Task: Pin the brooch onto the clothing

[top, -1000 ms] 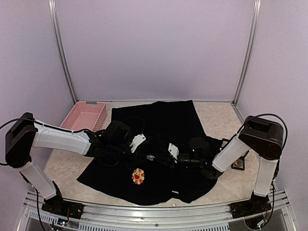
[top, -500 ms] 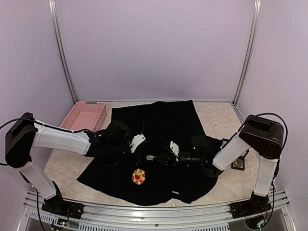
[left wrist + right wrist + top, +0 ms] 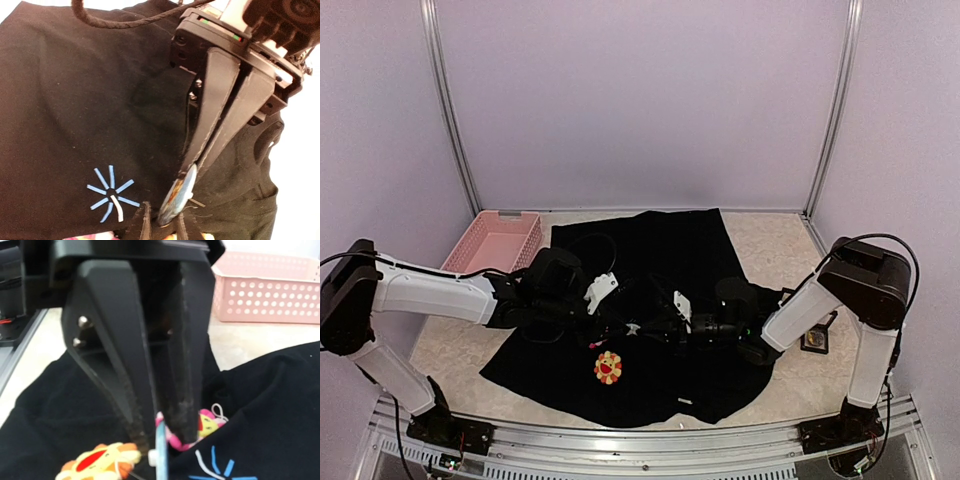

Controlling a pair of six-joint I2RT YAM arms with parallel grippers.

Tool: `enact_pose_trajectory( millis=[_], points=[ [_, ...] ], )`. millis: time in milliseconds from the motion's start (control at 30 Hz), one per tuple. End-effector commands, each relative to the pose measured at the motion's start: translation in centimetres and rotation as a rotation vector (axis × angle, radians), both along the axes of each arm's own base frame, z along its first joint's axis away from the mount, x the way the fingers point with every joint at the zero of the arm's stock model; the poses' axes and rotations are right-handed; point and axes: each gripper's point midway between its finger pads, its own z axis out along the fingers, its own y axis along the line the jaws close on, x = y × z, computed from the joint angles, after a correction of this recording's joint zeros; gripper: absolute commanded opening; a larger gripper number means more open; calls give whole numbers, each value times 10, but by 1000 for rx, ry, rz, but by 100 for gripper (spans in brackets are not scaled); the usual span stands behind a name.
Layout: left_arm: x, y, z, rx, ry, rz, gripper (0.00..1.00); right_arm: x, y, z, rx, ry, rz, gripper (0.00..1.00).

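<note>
The black T-shirt (image 3: 660, 250) lies spread on the table. My right gripper is shut on the brooch (image 3: 633, 328) and holds it edge-on just above the cloth. In the left wrist view the brooch (image 3: 180, 195) shows its pale blue rim and gold-brown face, next to the blue starburst (image 3: 111, 192). My left gripper faces it from the left, narrowly open. Its fingertips (image 3: 142, 222) straddle the brooch's lower edge. In the right wrist view the brooch (image 3: 161, 452) stands between my left gripper's tips, with the pink flower (image 3: 205, 422) behind.
An orange-yellow flower (image 3: 608, 367) sits on the shirt in front of the grippers, and a white hem label (image 3: 685, 401) near the front hem. A pink basket (image 3: 495, 242) stands at the back left. A small dark object (image 3: 815, 343) lies by the right arm.
The right gripper has barely moved. The left arm has shifted slightly, its shoulder link lower and further left. The brooch has stayed almost in place.
</note>
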Motion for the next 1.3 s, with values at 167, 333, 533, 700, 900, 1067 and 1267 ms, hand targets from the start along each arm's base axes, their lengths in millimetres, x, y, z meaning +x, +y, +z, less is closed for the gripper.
enact_pose_trajectory(
  millis=[167, 333, 533, 700, 900, 1067, 1267],
  points=[
    [-8, -5, 5, -32, -26, -52, 0, -10, 3, 19, 37, 3, 84, 0],
    [-10, -5, 9, -42, -27, -62, 0, -9, 1, 12, 14, -14, 77, 26],
    [-14, -5, 12, -51, -28, -83, 0, -10, 2, -6, -42, -5, 113, 41],
    [-17, -5, 15, -61, -31, -99, 0, -7, 6, -6, -31, 3, 121, 38],
    [-21, -5, 17, -67, -51, -129, 0, 0, 7, -9, -39, 6, 113, 25],
    [-25, -4, 25, -92, -77, -149, 0, 2, 9, -11, -47, -3, 117, 25],
    [-28, -6, 25, -86, -74, -165, 0, 6, 13, -7, -37, -1, 120, 24]
  ],
)
